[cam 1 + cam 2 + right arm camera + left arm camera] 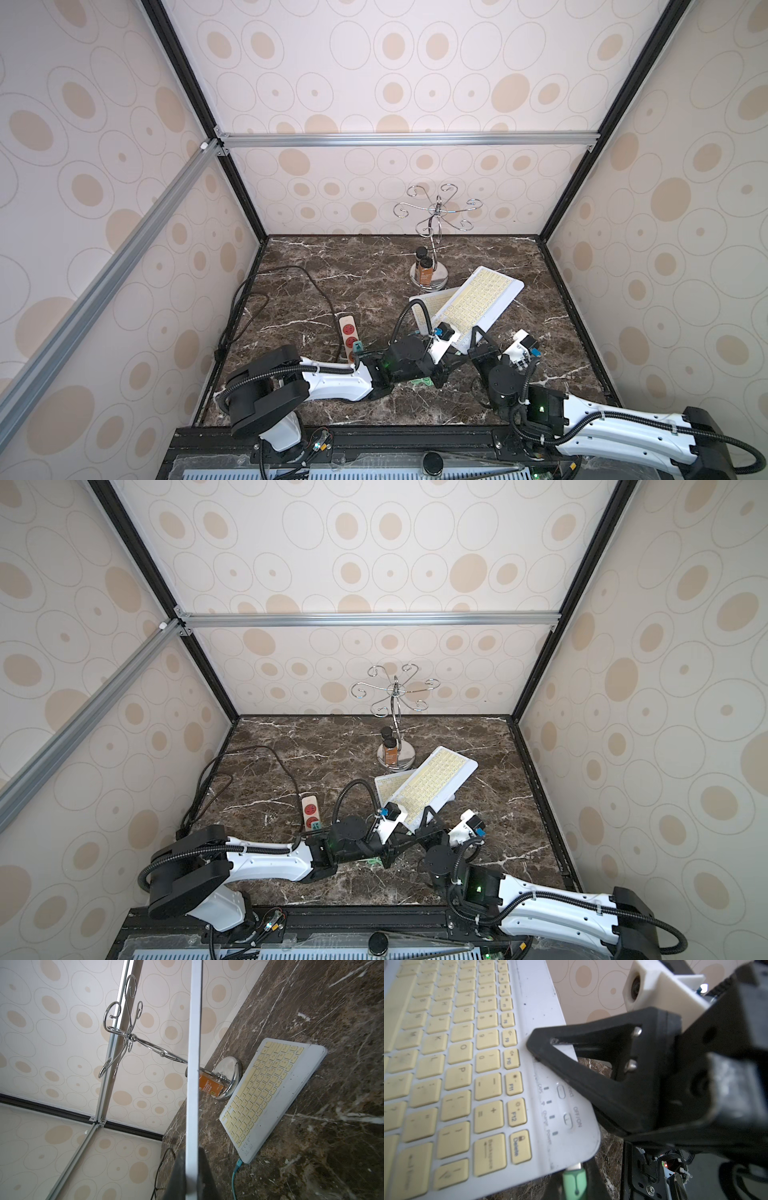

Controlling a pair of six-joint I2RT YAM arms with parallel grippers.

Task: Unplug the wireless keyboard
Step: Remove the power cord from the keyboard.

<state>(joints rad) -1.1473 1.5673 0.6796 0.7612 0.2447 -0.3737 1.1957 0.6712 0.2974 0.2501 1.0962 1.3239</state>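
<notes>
Top views both show the wireless keyboard (478, 305) right of centre held above the marble table (332, 270), angled, overlapping a second keyboard (426, 307), just beside the chrome stand (428, 278). We see the right gripper (477, 336) pressed together on its near edge. Left wrist view shows one black finger (571, 1070) on the white border by the F-keys. A green plug (574, 1181) sits in the keyboard's edge near Delete. The left gripper (445, 365) is close by that corner, but we cannot tell whether it pinches the plug.
</notes>
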